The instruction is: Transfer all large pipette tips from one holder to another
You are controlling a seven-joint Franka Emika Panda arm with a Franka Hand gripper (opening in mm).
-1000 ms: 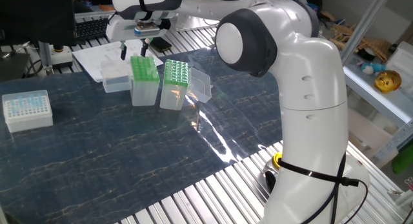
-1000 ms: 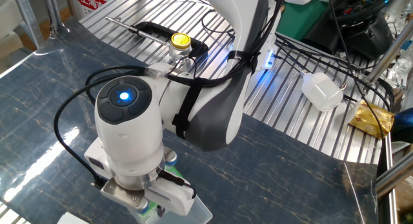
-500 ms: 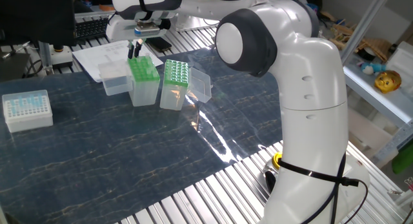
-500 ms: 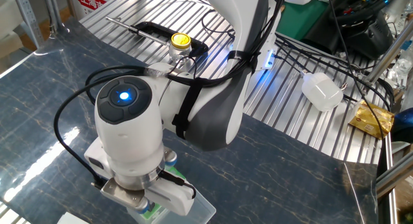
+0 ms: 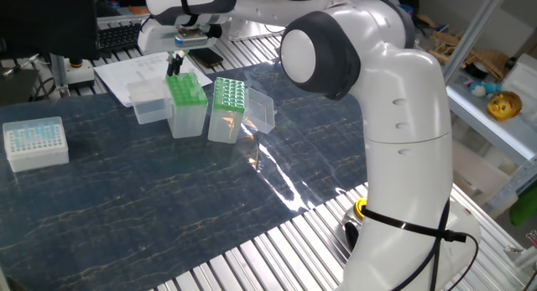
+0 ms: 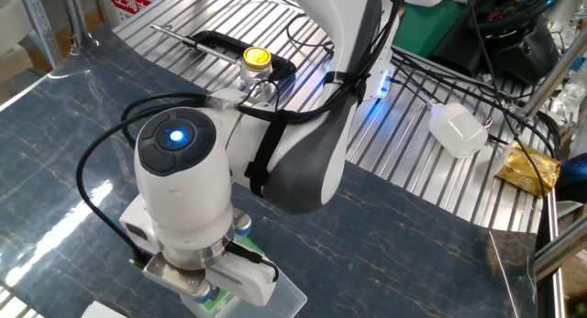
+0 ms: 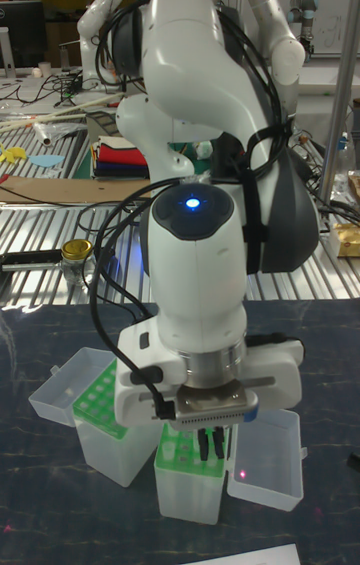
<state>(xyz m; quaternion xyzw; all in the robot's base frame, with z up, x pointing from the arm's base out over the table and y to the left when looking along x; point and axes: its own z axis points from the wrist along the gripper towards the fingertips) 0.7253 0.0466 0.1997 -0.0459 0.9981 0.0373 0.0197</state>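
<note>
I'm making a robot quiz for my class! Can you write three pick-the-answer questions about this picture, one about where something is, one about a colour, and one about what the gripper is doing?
1. Where is the white box with the small pale-blue tips?
A. On the table, off to the side, apart from the green racks
B. On top of a green rack
C. In the gripper

2. What colour are the tops of the two racks?
A. Red
B. Green
C. Yellow

3. Where is the gripper?
A. Resting flat on the table
B. Over the white box
C. Over the far edge of one green rack

Answers:
1. A, it stands alone near the table's edge.
2. B, both tops are bright green.
3. C, its dark fingers point down at that rack's edge.
</note>
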